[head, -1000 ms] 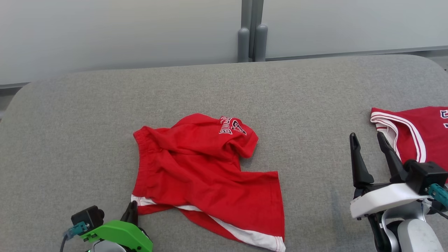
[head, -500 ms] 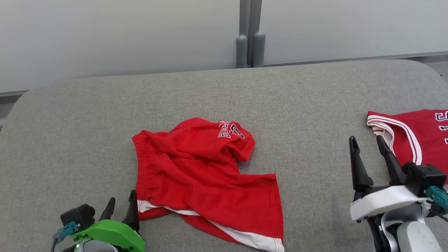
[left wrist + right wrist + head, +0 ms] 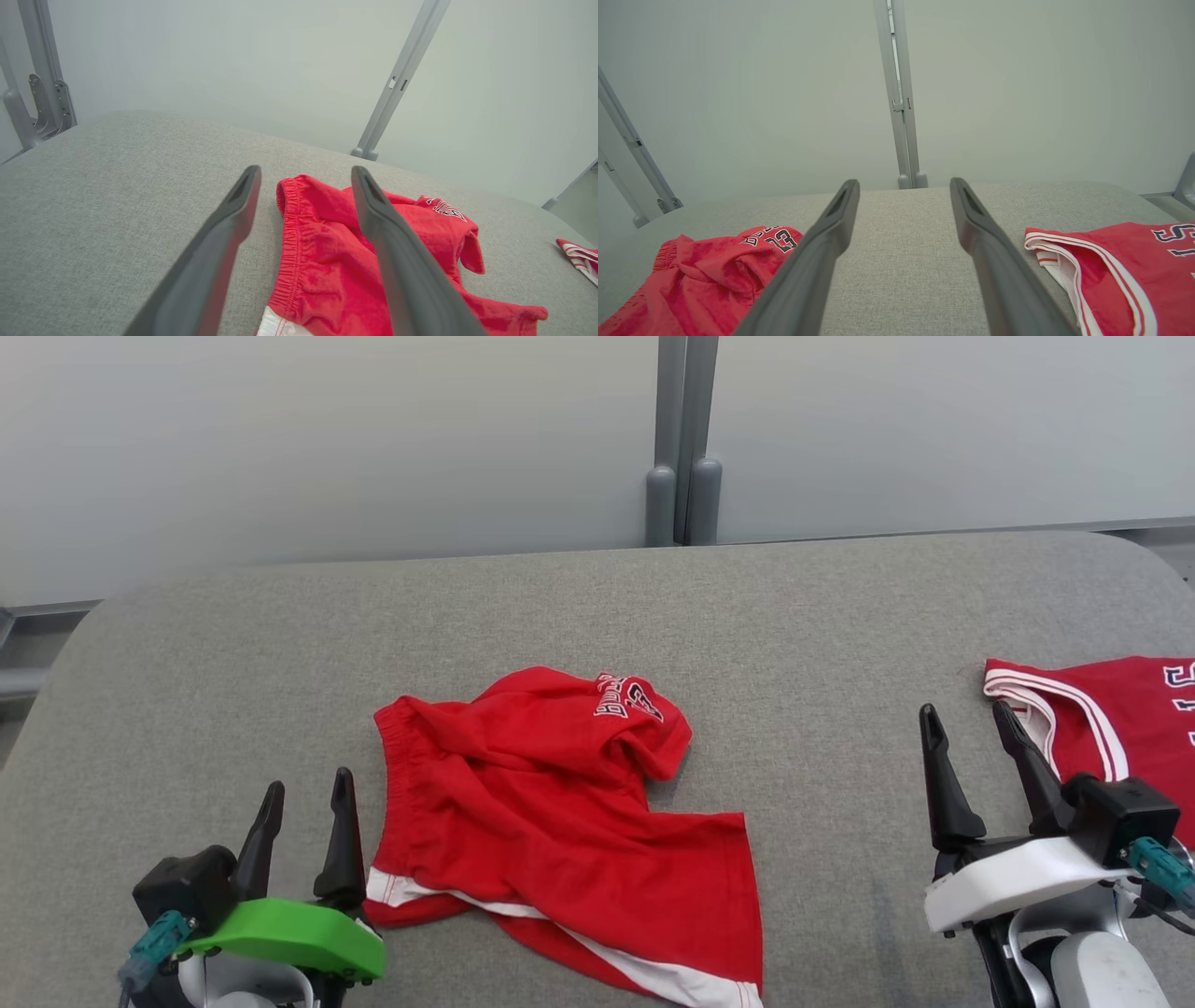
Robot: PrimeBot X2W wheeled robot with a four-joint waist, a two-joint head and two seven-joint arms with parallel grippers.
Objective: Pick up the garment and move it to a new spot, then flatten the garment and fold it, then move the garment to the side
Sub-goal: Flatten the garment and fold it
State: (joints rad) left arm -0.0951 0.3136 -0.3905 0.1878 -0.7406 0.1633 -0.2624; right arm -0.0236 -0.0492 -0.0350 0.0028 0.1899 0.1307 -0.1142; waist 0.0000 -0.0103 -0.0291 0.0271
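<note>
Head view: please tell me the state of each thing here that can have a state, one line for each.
red shorts: crumpled, one leg folded over, lying on the table, not held.
red jersey: lying flat at the table's right side, partly out of frame.
left gripper: open, holding nothing, close beside the shorts' elastic waistband.
right gripper: open, holding nothing, between the two garments.

Two arms, alike in build, different in colour.
The left gripper (image 3: 309, 780) sits on a bright green shell (image 3: 289, 938), and the right gripper (image 3: 963, 708) sits on a white shell (image 3: 1018, 882) above a pale grey forearm (image 3: 1111, 975). Each has two long, dark, tapering fingers (image 3: 943, 784) with a shallow groove near the tip. Each also has a boxy black camera block (image 3: 1120, 812) at its side, with a teal plug (image 3: 1158, 863) fitted below it.
</note>
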